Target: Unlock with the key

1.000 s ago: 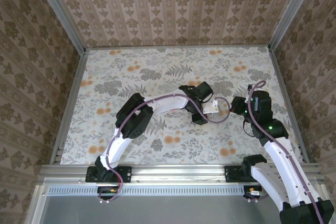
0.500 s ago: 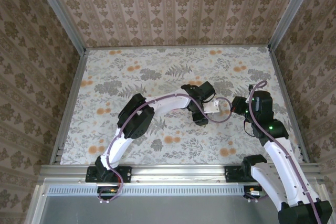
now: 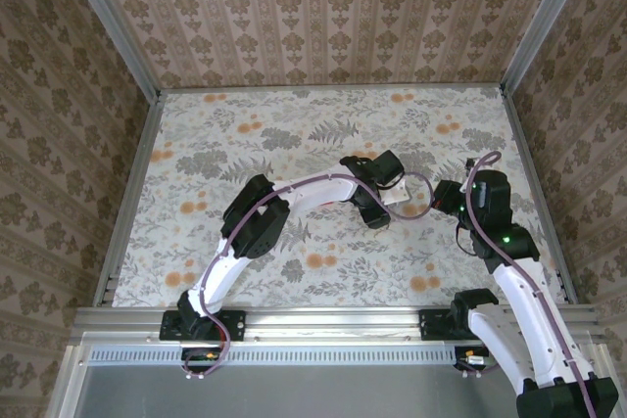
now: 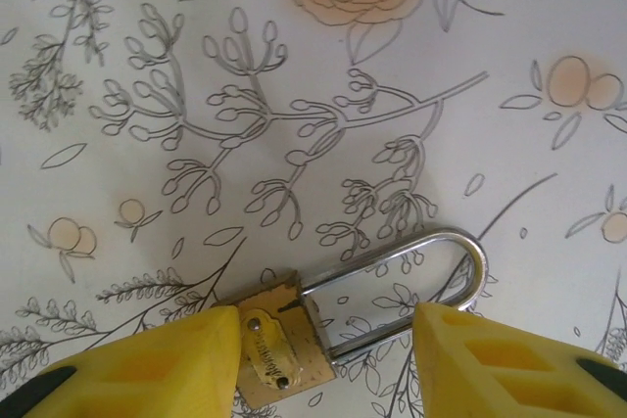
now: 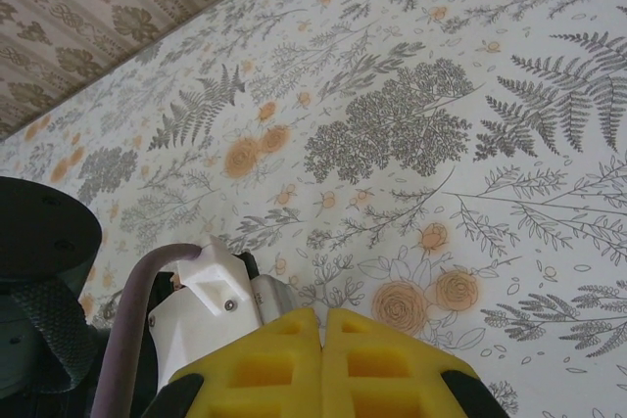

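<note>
A small brass padlock (image 4: 279, 345) with a long silvery shackle (image 4: 470, 261) lies flat on the flowered table. My left gripper (image 4: 326, 320) hangs just above it, open. Its yellow left finger (image 4: 147, 364) touches or overlaps the brass body, and its right finger (image 4: 509, 359) sits by the shackle's bend. In the top view the left gripper (image 3: 384, 210) points down at mid-table, with the right gripper (image 3: 443, 199) close to its right. The right gripper (image 5: 321, 325) has its yellow pads pressed together, and nothing sticks out between them. The red-headed key is hidden or out of view.
The left arm's white camera mount (image 5: 211, 301) and purple cable (image 5: 127, 340) sit directly left of the right fingers. Patterned walls (image 3: 323, 7) enclose the table on three sides. A metal rail (image 3: 323, 318) runs along the near edge.
The left gripper has crept a little toward the far wall. The right arm has barely moved.
</note>
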